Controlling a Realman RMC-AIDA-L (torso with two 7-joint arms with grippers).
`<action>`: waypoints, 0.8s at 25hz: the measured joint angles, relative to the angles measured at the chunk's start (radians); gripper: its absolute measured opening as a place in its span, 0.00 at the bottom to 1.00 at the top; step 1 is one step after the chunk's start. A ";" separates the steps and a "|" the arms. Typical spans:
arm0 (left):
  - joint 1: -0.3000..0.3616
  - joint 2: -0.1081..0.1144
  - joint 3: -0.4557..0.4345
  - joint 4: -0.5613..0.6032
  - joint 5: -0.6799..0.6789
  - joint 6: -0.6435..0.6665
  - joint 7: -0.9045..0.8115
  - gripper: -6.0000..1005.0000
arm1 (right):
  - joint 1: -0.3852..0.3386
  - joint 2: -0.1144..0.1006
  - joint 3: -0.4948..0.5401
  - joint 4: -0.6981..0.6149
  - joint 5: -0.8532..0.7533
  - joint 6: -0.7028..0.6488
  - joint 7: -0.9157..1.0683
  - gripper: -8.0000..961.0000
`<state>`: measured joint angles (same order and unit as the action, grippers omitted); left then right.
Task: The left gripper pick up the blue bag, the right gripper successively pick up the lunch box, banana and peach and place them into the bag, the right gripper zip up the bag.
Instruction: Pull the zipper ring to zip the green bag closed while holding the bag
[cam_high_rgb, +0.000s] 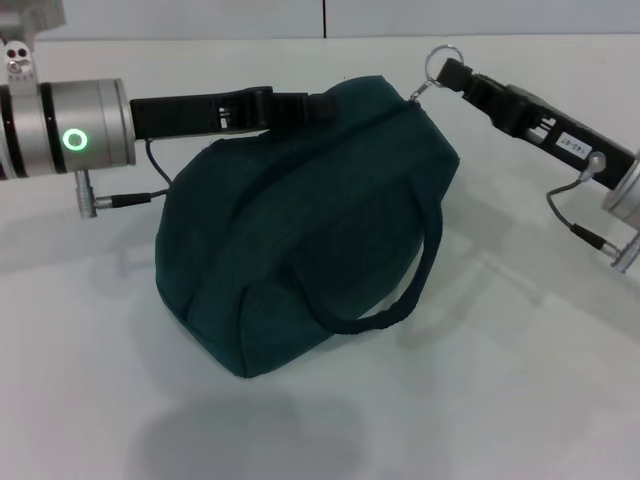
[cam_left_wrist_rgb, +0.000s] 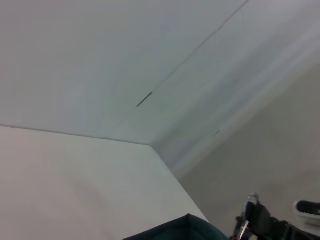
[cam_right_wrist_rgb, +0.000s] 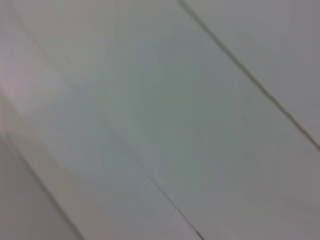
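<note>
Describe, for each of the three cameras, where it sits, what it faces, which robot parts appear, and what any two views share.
Head view: high on the robot, looking down at the blue bag on the table; left end effector at the bag's top, right end effector at the ring pull.
Left wrist view: faces wall and table edge; none of its own arm shows.
Right wrist view: faces only pale panelled surface.
Shared: head and left wrist views both show the bag, ring pull and right end effector.

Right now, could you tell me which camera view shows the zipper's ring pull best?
The head view: the ring pull stands at the right gripper tip, above the blue bag. The left wrist view catches it only small at the frame's edge; the right wrist view shows none of it.
</note>
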<state>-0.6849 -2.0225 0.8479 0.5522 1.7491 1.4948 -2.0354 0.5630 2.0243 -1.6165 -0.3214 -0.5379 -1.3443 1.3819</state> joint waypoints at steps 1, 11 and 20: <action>0.001 -0.001 0.000 0.000 0.000 0.001 0.002 0.06 | 0.000 0.001 0.000 0.009 0.006 0.000 0.013 0.02; 0.018 -0.002 -0.004 -0.001 -0.014 0.034 0.023 0.06 | -0.005 0.004 -0.001 0.085 0.076 0.004 0.094 0.02; 0.028 0.003 -0.004 -0.006 -0.037 0.052 0.024 0.05 | -0.018 0.004 -0.003 0.079 0.101 -0.029 0.101 0.02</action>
<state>-0.6572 -2.0190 0.8437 0.5463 1.7120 1.5468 -2.0115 0.5448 2.0278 -1.6194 -0.2425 -0.4369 -1.3729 1.4830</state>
